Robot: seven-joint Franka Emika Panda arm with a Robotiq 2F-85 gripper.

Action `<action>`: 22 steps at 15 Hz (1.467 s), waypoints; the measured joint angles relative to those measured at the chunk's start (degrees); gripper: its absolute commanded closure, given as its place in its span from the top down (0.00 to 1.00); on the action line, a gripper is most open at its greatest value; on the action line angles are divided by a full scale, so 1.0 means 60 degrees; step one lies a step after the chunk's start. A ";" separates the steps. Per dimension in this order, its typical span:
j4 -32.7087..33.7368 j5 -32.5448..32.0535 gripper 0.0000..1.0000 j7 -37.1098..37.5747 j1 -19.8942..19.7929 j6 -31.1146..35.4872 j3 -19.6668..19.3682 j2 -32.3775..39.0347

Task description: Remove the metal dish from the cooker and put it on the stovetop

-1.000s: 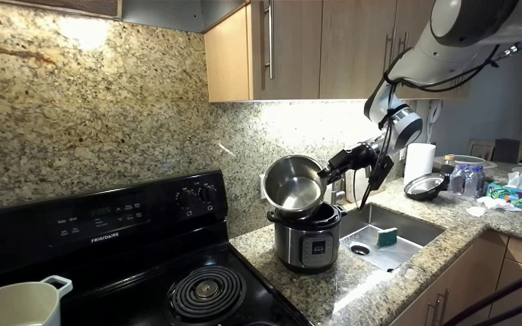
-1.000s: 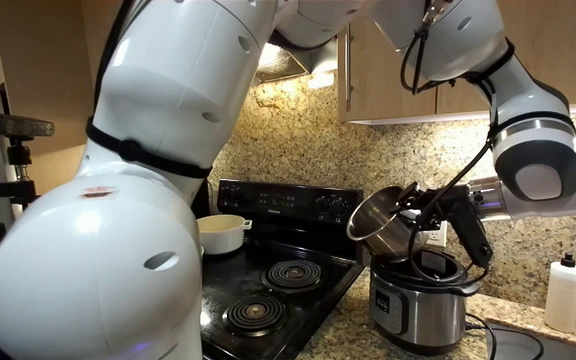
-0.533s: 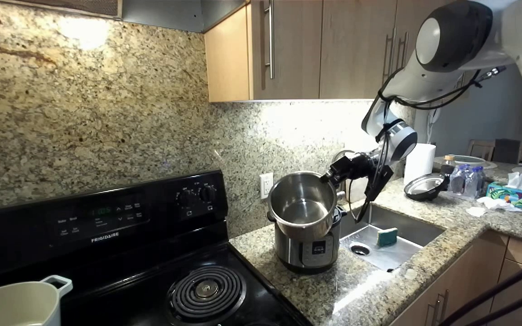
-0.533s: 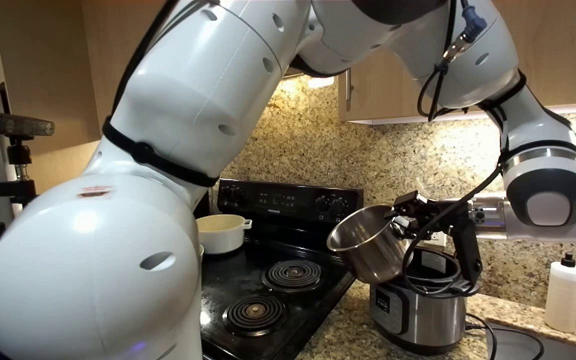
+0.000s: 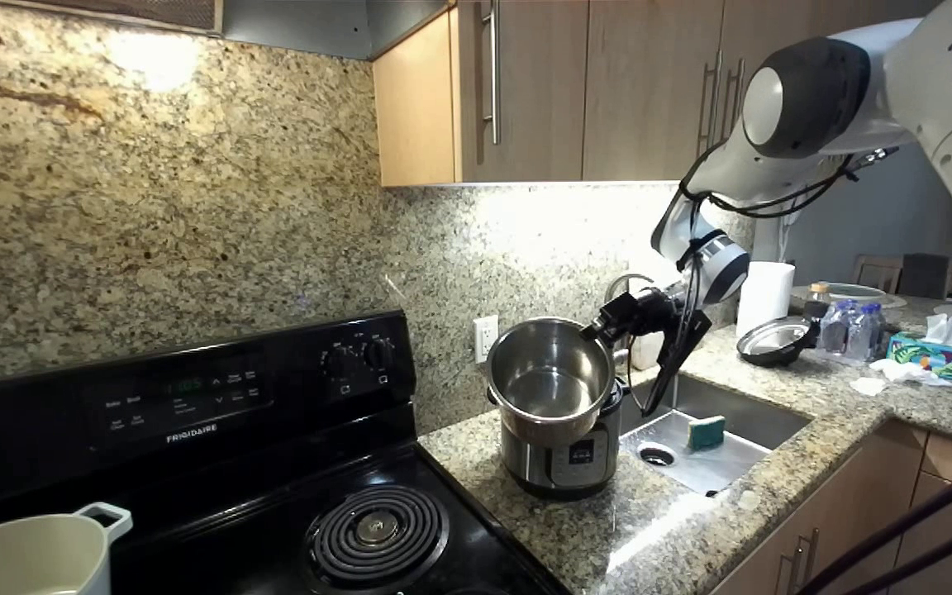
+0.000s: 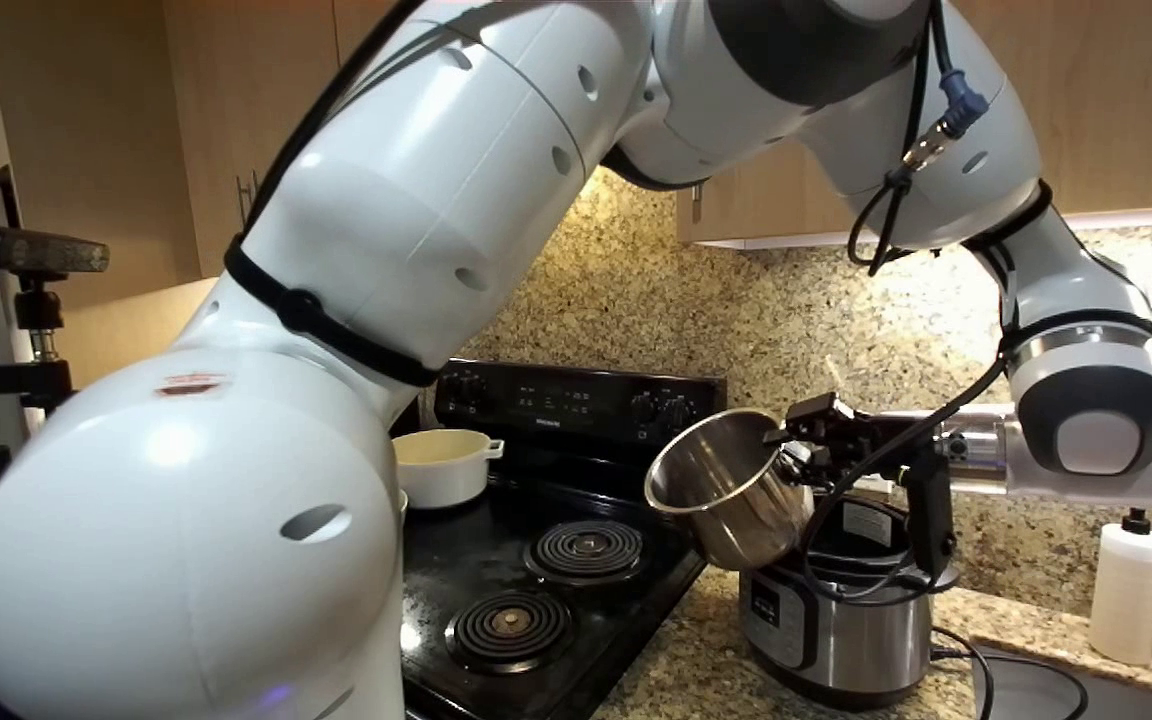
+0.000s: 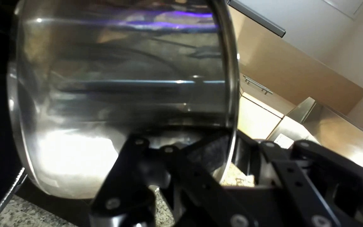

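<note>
Cream-white, one pot (image 5: 30,552) stands at far left on the stovetop (image 5: 228,545); one handle is visible. The stovetop is black, one unit, with a raised back panel (image 5: 302,382). Four knobs (image 6: 676,412) are counted on it in an exterior view, two toward each end; two coil burners (image 6: 588,550) show whole there. One outlet (image 5: 486,337) is fixed to the granite wall (image 5: 443,273), right of the panel.

One dish (image 5: 549,376), steel, is out of the cooker (image 5: 559,464) and held in the air, tilted, its mouth leaning toward the stovetop. It overlaps the cooker in both exterior views; whether the two touch cannot be told. One cooker, upright, sits on the counter (image 5: 559,529), its top uncovered.

One gripper (image 5: 594,334) pinches the dish at its rim; in the wrist view two fingers (image 7: 211,154) are seen, one on each side of the steel.

Next right, one sink (image 5: 753,420) holds one sponge (image 5: 706,432) and shows one drain (image 5: 655,454). Beyond it: one paper roll (image 5: 765,297), one lid (image 5: 776,340), one tan-capped bottle (image 5: 816,307), several blue-capped bottles (image 5: 860,332), exact number unclear, and one tissue box (image 5: 943,359). In an exterior view one white bottle (image 6: 1129,595) stands right of the cooker.
</note>
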 measured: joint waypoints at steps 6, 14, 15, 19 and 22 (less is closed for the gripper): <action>0.0151 -0.0107 0.03 0.0000 -0.0001 -0.0312 0.0046 0.0098; -0.0227 -0.0156 0.03 0.0000 -0.0017 -0.0548 -0.0072 0.0164; -0.0290 -0.0180 0.03 0.0000 -0.0016 -0.0550 -0.0086 0.0159; -0.0534 -0.0421 0.03 0.0000 -0.0001 -0.0553 -0.0132 0.0065; -0.0695 -0.0546 0.03 0.0000 0.0023 -0.0546 -0.0148 -0.0069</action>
